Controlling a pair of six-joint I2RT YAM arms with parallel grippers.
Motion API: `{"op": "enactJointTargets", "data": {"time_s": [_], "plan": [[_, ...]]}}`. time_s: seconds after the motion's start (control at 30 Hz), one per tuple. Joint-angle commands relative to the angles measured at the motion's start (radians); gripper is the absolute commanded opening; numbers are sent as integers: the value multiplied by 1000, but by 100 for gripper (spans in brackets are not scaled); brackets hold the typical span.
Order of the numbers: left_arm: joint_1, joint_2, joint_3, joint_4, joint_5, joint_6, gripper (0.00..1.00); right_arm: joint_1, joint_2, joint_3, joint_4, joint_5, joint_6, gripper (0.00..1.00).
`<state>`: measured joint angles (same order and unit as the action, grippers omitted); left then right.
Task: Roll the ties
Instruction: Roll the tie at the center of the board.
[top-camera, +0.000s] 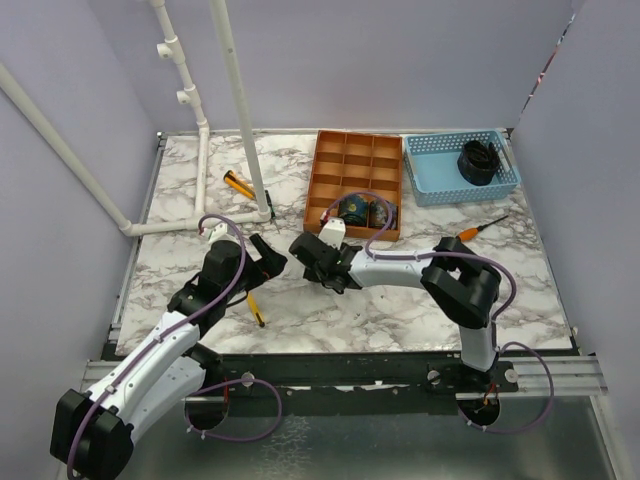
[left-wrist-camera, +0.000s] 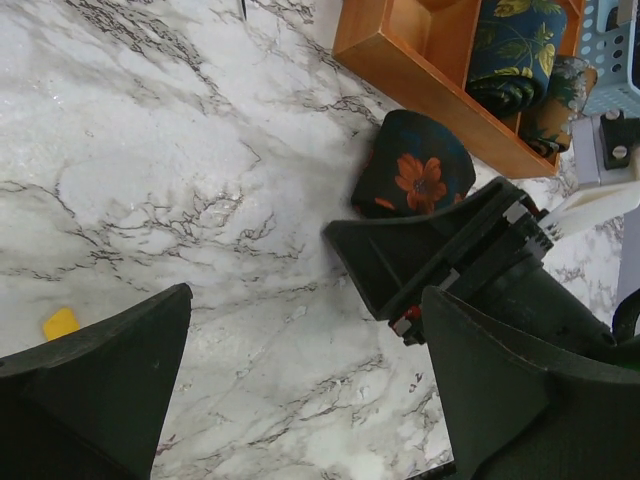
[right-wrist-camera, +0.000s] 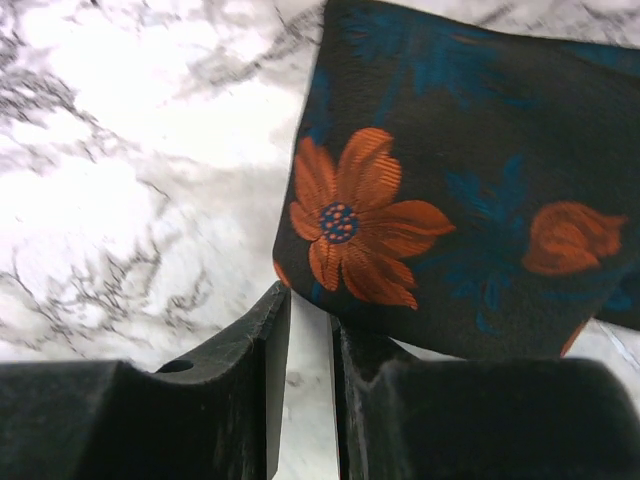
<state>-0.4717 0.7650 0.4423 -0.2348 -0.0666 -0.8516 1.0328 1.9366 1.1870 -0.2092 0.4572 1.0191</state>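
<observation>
A rolled dark tie with orange flowers (left-wrist-camera: 415, 170) lies on the marble just outside the orange wooden tray (left-wrist-camera: 400, 62); it fills the right wrist view (right-wrist-camera: 440, 190). My right gripper (right-wrist-camera: 310, 305) is nearly shut with a thin empty gap, its tips at the tie's near edge; the tie overlaps the right finger (right-wrist-camera: 365, 345). In the top view this gripper (top-camera: 308, 252) hides the tie. Two more rolled ties (top-camera: 352, 210) (top-camera: 380, 212) sit in the tray's front compartments. My left gripper (left-wrist-camera: 308, 295) is wide open and empty over bare marble, just left of the right one (top-camera: 272, 258).
A blue basket (top-camera: 437, 180) at the back right holds a dark coil (top-camera: 478, 160). An orange-handled screwdriver (top-camera: 480, 228) lies right of the tray. A yellow tool (top-camera: 238, 185) and a white pipe frame (top-camera: 205, 150) stand at the back left. A yellow item (top-camera: 256, 310) lies near the front.
</observation>
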Motion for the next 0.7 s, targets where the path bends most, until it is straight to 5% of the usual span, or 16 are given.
{"op": "enactJointTargets", "data": {"time_s": [0.0, 0.3, 0.67], "plan": [[1, 7, -11, -21, -16, 13, 97, -23, 102, 32, -73, 7, -43, 26], [1, -3, -14, -21, -5, 9, 97, -17, 39, -31, -48, -39, -151, 31], [1, 15, -18, -14, -3, 8, 97, -20, -5, -185, -26, -2, -63, 32]]}}
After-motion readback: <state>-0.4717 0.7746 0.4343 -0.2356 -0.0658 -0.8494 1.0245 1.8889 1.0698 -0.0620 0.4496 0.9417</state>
